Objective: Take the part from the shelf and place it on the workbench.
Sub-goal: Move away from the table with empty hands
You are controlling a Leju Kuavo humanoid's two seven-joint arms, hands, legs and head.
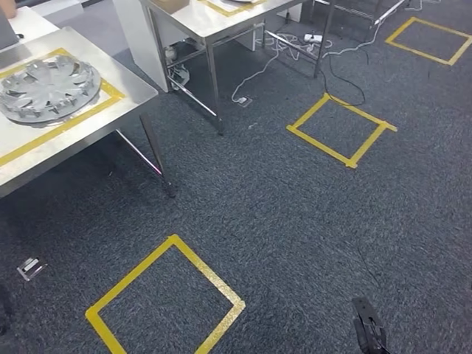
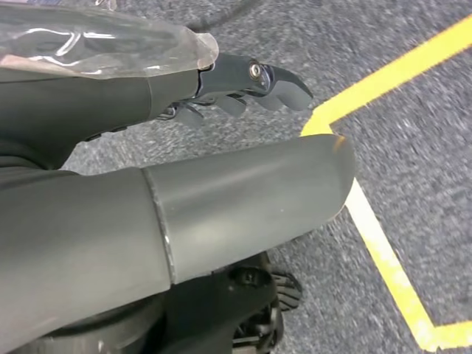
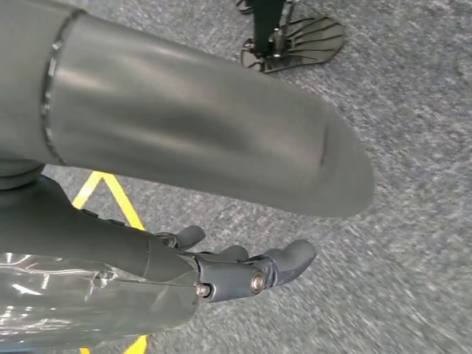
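A silver wheel cover lies flat on a steel table at the left, inside a yellow tape outline. Both arms hang down over grey carpet, away from the table. My foot shows as a dark shape at the bottom right of the head view. In the right wrist view the right hand has its fingers stretched out and apart from the thumb, with nothing in them. The left hand looks the same, its fingers straight and holding nothing.
A second steel table stands further back, with cables and a power strip on the floor behind it. Yellow tape squares mark the carpet near me, at the middle right and at the far right. A small metal plate lies by the left edge.
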